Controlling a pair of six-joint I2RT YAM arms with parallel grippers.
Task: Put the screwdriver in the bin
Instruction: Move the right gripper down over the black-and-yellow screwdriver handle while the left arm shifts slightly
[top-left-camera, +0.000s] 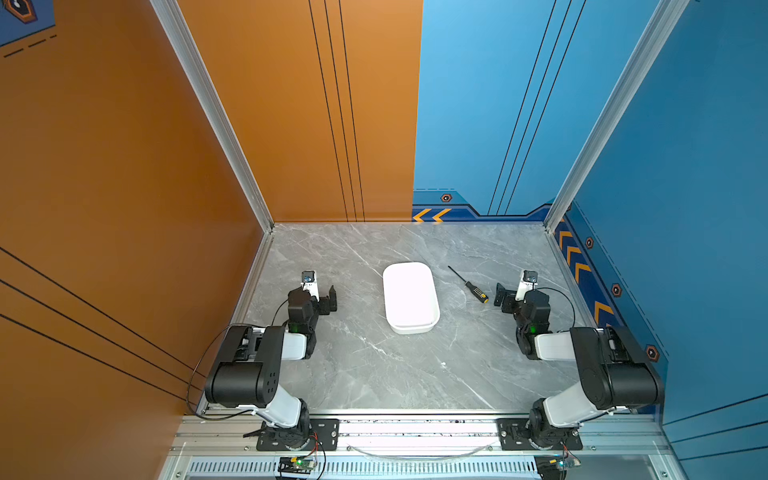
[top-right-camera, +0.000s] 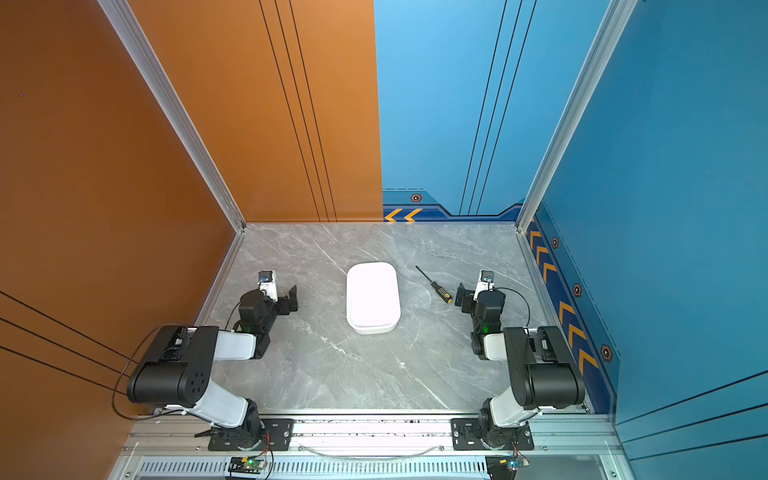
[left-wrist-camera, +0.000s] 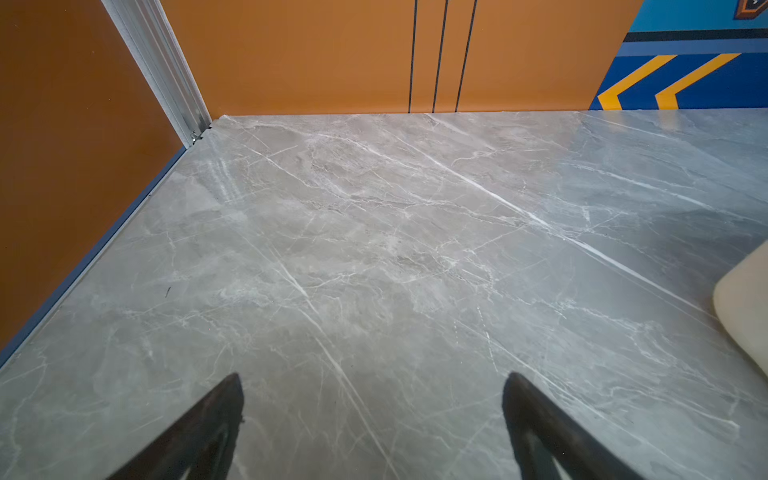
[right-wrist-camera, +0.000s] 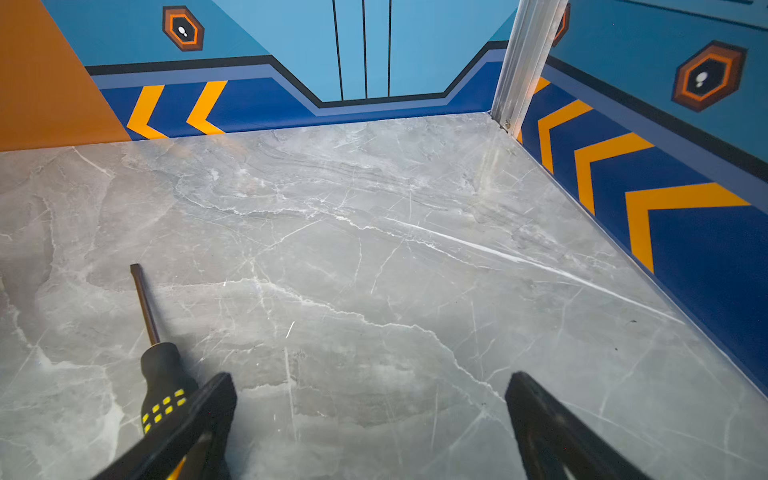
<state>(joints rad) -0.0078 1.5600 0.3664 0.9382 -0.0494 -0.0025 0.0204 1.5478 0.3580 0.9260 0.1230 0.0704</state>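
**Both pincers spread, screwdriver on the worktop outside the bin**

Right pincer (right-wrist-camera: 370, 382): jaws spread wide, nothing between them, only bare worktop (right-wrist-camera: 374, 270) in the gap. In both top views the right pincer (top-left-camera: 502, 297) (top-right-camera: 462, 296) sits low on the right side, pointing in toward the middle.

Screwdriver (right-wrist-camera: 160, 370): lies flat on the worktop, just outside one finger (right-wrist-camera: 195, 428) of the right pincer. In the right wrist view that finger hides the rear of the handle, so I can't tell whether they touch. The handle is black with yellow dots, and the shaft runs away from the pincer. In both top views the screwdriver (top-left-camera: 468, 284) (top-right-camera: 435, 285) lies at a slant between the right pincer and the bin. Its yellow end is nearest the pincer and its tip points toward the back wall. It is near the bin but clear of it.

Bin (top-left-camera: 409, 297) (top-right-camera: 372, 297): white, mid-worktop, long side running front to back, between the two arms.

Left pincer (left-wrist-camera: 374, 382): jaws also spread, holding nothing, over bare worktop. In the top views the left pincer (top-left-camera: 330, 297) (top-right-camera: 293, 297) is on the left side, with the bin between it and the screwdriver. One corner of the bin (left-wrist-camera: 744, 307) shows at the edge of the left wrist view.
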